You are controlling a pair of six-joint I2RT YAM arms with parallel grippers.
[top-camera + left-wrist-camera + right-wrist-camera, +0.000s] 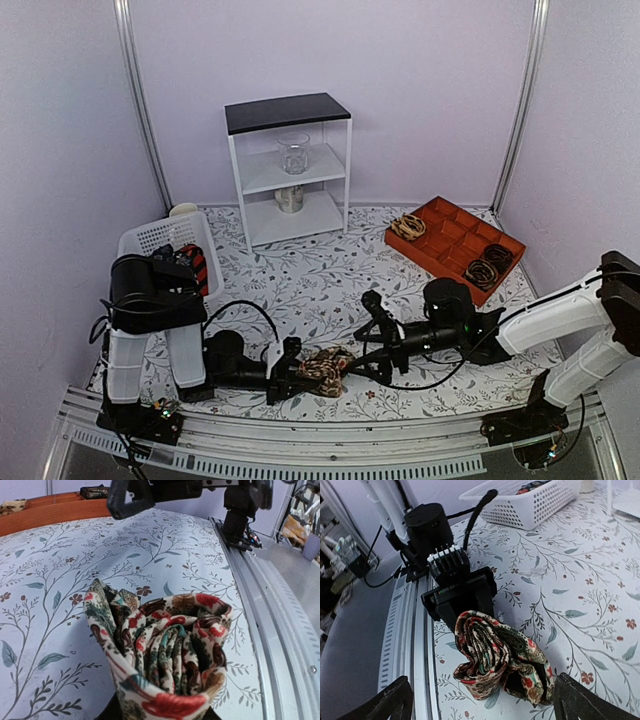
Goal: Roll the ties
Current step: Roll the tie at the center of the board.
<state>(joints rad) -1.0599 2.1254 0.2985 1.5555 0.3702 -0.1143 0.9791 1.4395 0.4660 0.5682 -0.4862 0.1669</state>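
The soft, print-patterned tie (324, 369), wound into a loose, lumpy roll, sits clamped in the left gripper (296, 370). Its coil end faces the right gripper (377, 347), which gapes released just beside it.

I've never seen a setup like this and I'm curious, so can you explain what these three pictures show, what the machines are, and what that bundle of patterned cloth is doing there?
These are two robot arms bolted at the near edge of a table with a floral-print cloth. One picture looks down from above; the other two come from small cameras on each arm's wrist.

The left tool grips a rolled-up paisley fabric necktie with red and cream print. The right tool stands wide open in front of the roll, holding nothing.

Also on the table: a white plastic basket, an orange compartment tray with rolled ties in some compartments, and a white shelf unit holding a clear glass jar.
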